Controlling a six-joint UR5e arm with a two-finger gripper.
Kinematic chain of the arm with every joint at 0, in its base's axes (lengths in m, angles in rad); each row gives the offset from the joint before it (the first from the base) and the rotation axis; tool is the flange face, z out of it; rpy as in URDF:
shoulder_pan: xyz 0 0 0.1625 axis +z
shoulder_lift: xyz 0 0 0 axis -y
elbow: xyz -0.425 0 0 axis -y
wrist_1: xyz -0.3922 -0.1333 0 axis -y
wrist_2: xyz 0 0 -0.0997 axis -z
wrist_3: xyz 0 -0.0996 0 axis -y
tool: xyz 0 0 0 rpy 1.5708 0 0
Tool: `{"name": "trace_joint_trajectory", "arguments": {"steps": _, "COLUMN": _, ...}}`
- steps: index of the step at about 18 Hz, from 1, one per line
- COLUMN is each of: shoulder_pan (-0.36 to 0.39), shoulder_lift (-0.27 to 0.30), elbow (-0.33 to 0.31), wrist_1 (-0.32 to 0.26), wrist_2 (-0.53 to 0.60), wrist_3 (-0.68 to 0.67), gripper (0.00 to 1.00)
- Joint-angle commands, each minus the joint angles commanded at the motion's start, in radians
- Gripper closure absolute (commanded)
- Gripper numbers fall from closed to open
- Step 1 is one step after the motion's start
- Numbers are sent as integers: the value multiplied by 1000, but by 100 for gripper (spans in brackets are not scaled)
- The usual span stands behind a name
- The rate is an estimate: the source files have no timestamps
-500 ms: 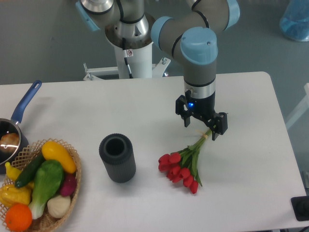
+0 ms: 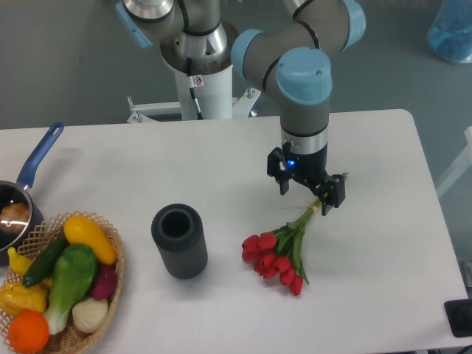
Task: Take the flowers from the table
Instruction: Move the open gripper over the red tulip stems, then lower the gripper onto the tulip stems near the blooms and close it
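Observation:
The flowers (image 2: pixel 279 256), a bunch of red tulip buds on green stems, lie on the white table (image 2: pixel 383 243) right of centre, buds toward the front, stems running up and right. My gripper (image 2: pixel 305 196) hangs high above the stem end, its two fingers spread to either side of the stems. The gripper is open and nothing is held. The stem tips pass behind the gripper body and show again at its right.
A dark grey cylinder cup (image 2: pixel 179 240) stands upright left of the flowers. A wicker basket (image 2: pixel 110 287) of colourful vegetables sits at the front left corner. A blue-handled pot (image 2: pixel 22 199) is at the left edge.
The gripper has barely moved. The flowers have not moved.

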Motion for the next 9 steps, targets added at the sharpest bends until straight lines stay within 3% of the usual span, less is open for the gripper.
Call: {"name": "trace_joint_trajectory", "arguments": {"steps": 9, "shoulder_pan": -28, "shoulder_lift": -77, "elbow": -12, "wrist_1": 9, "wrist_2": -3, "wrist_3": -2, "gripper": 0}}
